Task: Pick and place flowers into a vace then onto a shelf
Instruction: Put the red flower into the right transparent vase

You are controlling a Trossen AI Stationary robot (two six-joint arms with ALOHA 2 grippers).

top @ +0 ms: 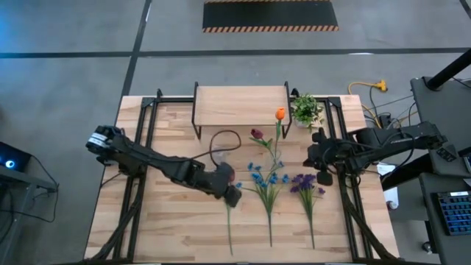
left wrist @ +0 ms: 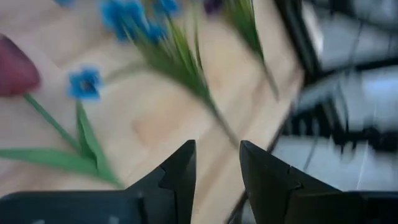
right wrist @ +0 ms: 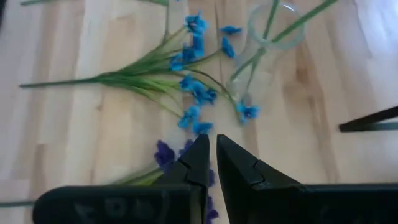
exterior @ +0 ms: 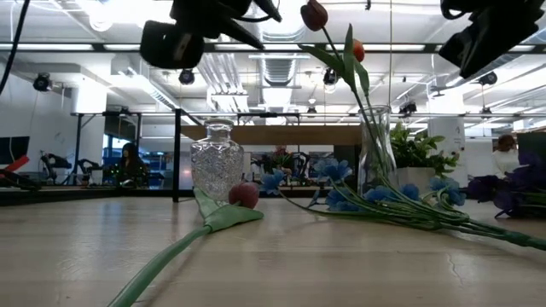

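Left pincer [top: 232,195] above dark red tulip [exterior: 243,194]

Left claw [left wrist: 216,163] parted, empty, above red tulip, plank tabletop [left wrist: 155,124].

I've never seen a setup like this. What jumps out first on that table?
Flowers lie spread on the wooden table: a blue bunch in the middle, a purple bunch to its right. A clear vase already holds two tulips, in front of a small wooden shelf. The left gripper hovers over a red tulip lying flat.
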